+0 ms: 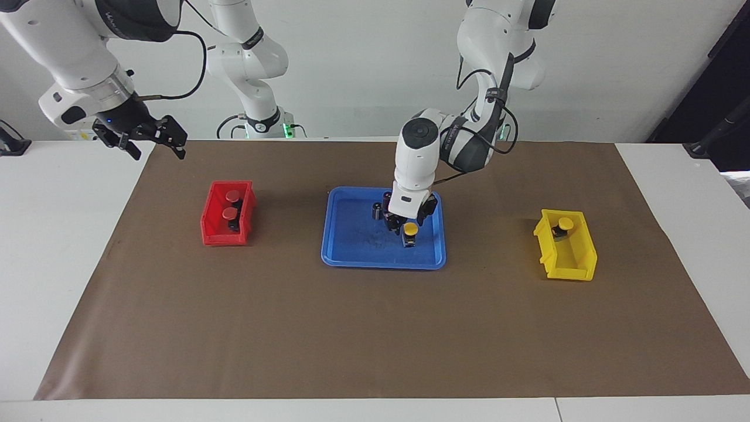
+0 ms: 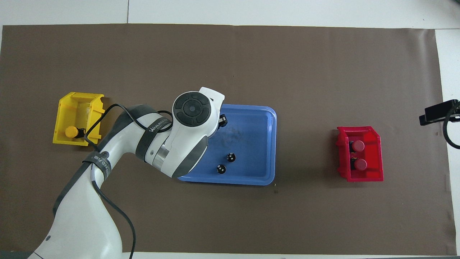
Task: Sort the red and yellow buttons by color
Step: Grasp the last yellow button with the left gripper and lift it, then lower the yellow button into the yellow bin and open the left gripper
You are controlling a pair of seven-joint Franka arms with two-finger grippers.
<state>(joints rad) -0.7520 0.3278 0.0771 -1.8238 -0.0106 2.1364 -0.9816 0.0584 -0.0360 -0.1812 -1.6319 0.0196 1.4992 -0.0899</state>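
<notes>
One yellow button [image 1: 412,228] stands upright in the blue tray [image 1: 351,257], at the side toward the left arm's end. My left gripper [image 1: 406,223] is low in the tray, right at that button, close around its cap. In the overhead view the left arm hides this button. A second yellow button [image 1: 565,223] [image 2: 71,132] lies in the yellow bin [image 1: 566,267]. Two red buttons [image 1: 233,194] [image 1: 228,213] sit in the red bin [image 1: 218,237]. My right gripper [image 1: 142,136] waits open in the air past the red bin, over the table's edge.
Two small dark cylinders [image 2: 231,157] [image 2: 221,168] stand in the blue tray [image 2: 258,144], on the side nearer the robots. The yellow bin [image 2: 77,99] and red bin [image 2: 359,176] sit at the two ends of the brown mat [image 2: 230,64].
</notes>
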